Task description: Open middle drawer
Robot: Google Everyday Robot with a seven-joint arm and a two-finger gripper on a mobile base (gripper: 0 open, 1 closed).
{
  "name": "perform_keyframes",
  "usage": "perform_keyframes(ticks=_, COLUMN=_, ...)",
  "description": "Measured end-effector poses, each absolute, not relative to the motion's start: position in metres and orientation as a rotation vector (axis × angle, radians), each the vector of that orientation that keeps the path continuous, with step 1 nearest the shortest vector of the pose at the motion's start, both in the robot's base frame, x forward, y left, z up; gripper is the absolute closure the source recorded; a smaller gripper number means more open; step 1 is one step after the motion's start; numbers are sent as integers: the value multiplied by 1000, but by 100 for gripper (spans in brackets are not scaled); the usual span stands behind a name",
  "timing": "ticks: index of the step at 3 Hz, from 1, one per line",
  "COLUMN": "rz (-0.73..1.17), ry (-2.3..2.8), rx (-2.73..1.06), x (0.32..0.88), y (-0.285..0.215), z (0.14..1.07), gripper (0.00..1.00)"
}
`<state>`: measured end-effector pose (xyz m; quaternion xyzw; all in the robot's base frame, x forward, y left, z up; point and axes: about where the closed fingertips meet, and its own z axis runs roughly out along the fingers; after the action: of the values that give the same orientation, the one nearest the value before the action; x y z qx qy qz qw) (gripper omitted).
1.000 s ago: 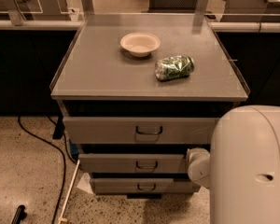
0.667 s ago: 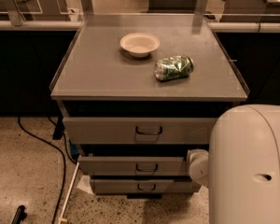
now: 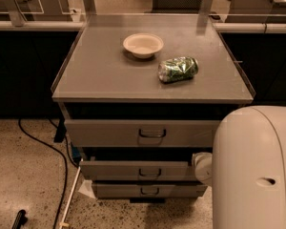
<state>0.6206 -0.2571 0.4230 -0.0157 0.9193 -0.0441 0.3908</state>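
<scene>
- Jaws: you can't tell their state. Nor can you make out exactly where the gripper is around the white arm housing (image 3: 255,171) at lower right.
- Target: the middle drawer (image 3: 133,171) sits between the top drawer (image 3: 105,133) and the bottom drawer (image 3: 114,191). Its dark pull handle (image 3: 150,173) is centred on the front. It's already partly pulled out.
- Occlusion: the housing and its round joint (image 3: 202,168) cover the drawer's right end. Your approach would be partly blind, so a missed handle is the main risk.
- Wrong drawer: the three handles stack almost in one vertical line, and the bottom one is just under the target. A small height error puts you on the wrong pull.
- Shallow grab: the handle is small and thin. A partial hook would likely slip off mid-pull and leave the drawer barely moved.
- Off-axis pull: the arm is to the right of the handle. Pulling sideways could rack the drawer in its slides and jam it.
- Jolt: the can (image 3: 178,69) lies on its side on the tabletop (image 3: 100,75), near the bowl (image 3: 143,45). A hard yank or a bump to the cabinet could set it rolling.
</scene>
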Motion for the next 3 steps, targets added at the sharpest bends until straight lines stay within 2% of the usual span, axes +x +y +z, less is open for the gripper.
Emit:
perform_keyframes(ticks=2, rz=-49, ry=2381, rx=-113, x=612, y=-252, z=423, gripper=100)
perform_keyframes(ticks=3, rz=87, ry=2389, rx=-243, x=606, y=-243, z=431, gripper=100)
